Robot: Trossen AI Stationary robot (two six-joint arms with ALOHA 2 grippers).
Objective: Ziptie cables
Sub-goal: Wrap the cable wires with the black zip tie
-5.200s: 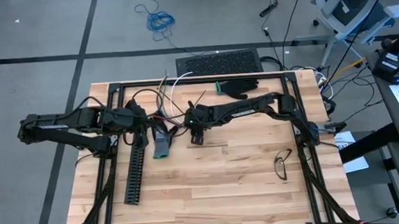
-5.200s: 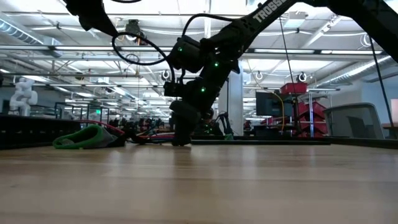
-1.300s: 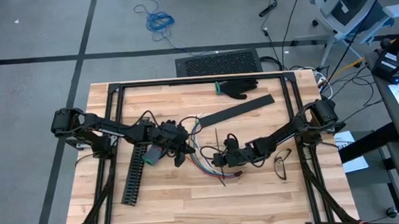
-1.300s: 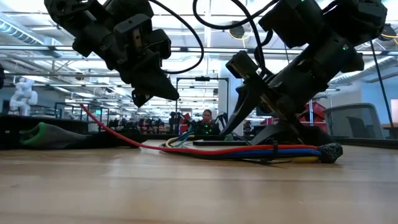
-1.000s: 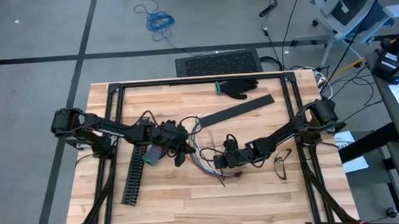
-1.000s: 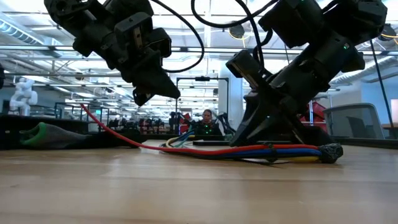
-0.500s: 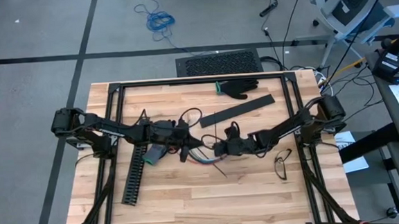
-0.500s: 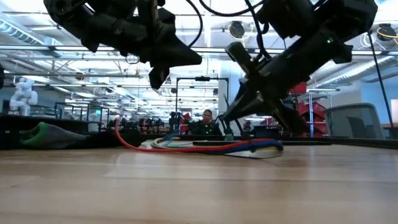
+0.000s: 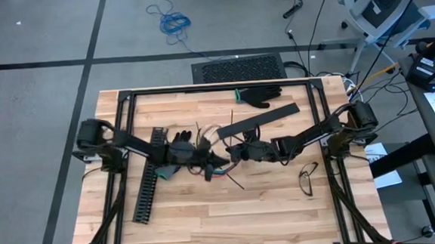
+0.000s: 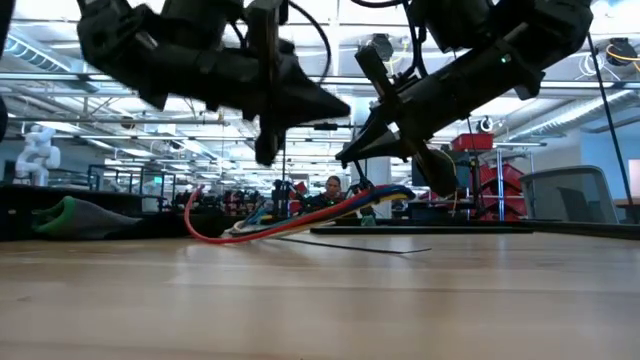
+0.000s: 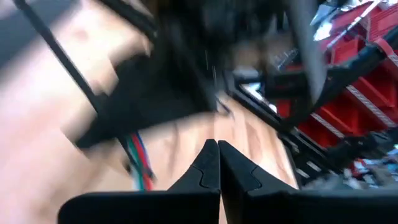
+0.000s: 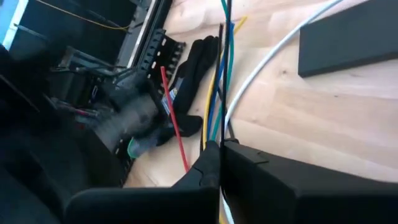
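The left end effector [image 9: 218, 163] and right end effector [image 9: 231, 153] meet mid-counter [image 9: 284, 216], fingers pressed together. The right pinches a thin black ziptie, lifting one end of the cables.

Grey floor [image 9: 43, 110], office chair [image 9: 380, 2], red shelving [image 10: 487, 170], bright ceiling lights [image 10: 60, 30]

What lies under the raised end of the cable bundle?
Under the lifted cables only bare table and a thin black ziptie lying flat show. The right gripper grips another thin black ziptie.

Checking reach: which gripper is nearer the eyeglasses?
Right. The right gripper sits mid-table, up and left of the eyeglasses; the left gripper lies just beyond it, farther left.
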